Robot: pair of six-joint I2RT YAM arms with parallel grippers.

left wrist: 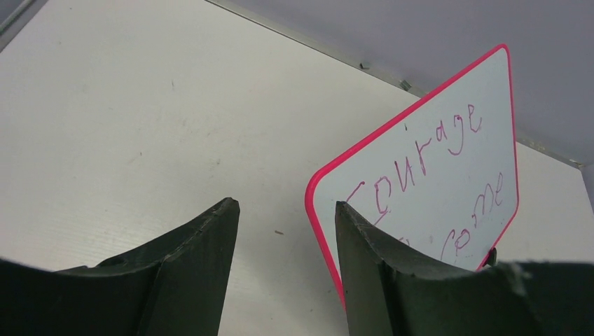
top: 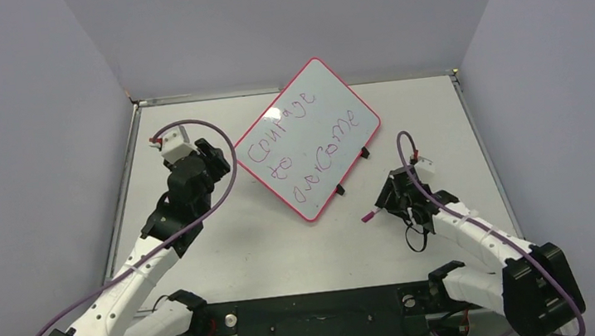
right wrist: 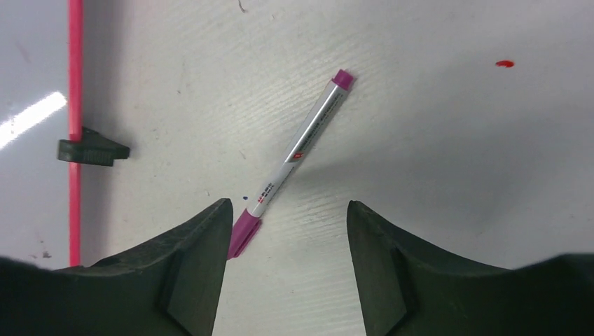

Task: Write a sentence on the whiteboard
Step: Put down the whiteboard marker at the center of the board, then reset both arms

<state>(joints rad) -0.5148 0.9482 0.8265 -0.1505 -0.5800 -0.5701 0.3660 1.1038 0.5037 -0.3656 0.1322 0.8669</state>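
The whiteboard (top: 308, 138), white with a pink-red rim, lies tilted at the table's middle. The sentence (top: 296, 143), in purple-pink handwriting, reads "Courage to overcome" in three lines. My left gripper (top: 221, 159) is open and empty just left of the board's left corner. In the left wrist view the board (left wrist: 434, 161) rises behind my right finger (left wrist: 364, 252). A marker (right wrist: 298, 150) with a white barrel and purple cap lies loose on the table. My right gripper (right wrist: 287, 206) is open above its capped end. In the top view its pink end (top: 368, 217) pokes out left of my right gripper (top: 387, 200).
Two black clip feet (top: 364, 153) (top: 340, 189) stick out from the board's lower right edge; one shows in the right wrist view (right wrist: 91, 150). A small red spot (right wrist: 504, 64) marks the table. Grey walls enclose the table on three sides.
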